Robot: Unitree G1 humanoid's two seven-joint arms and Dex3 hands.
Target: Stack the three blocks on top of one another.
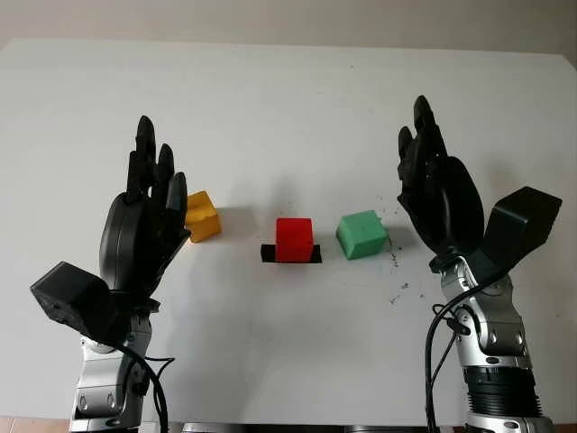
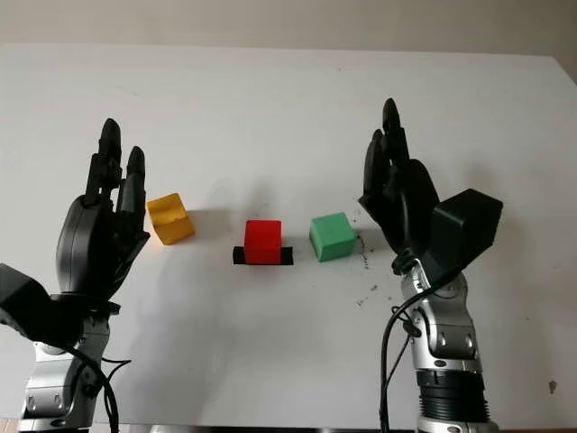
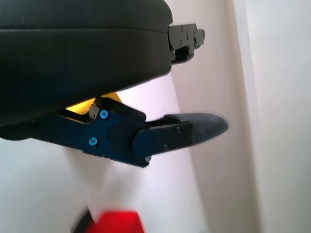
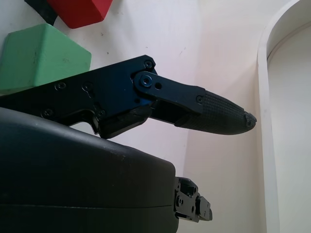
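Observation:
Three blocks lie in a row on the white table (image 1: pixel 288 99). The yellow block (image 1: pixel 202 216) is at the left, the red block (image 1: pixel 294 240) in the middle on a black mark (image 1: pixel 267 254), the green block (image 1: pixel 362 234) at the right. None of them touch. My left hand (image 1: pixel 151 185) is held up, open, just left of the yellow block and holds nothing. My right hand (image 1: pixel 424 153) is held up, open, just right of the green block, also holding nothing. The right wrist view shows the green block (image 4: pixel 39 56) and the red block (image 4: pixel 80 12) past the hand.
Small dark specks (image 1: pixel 397 293) mark the table right of the green block. The table's far edge (image 1: pixel 288 45) runs along the top, with a grey wall behind it. The white surface stretches wide behind and in front of the blocks.

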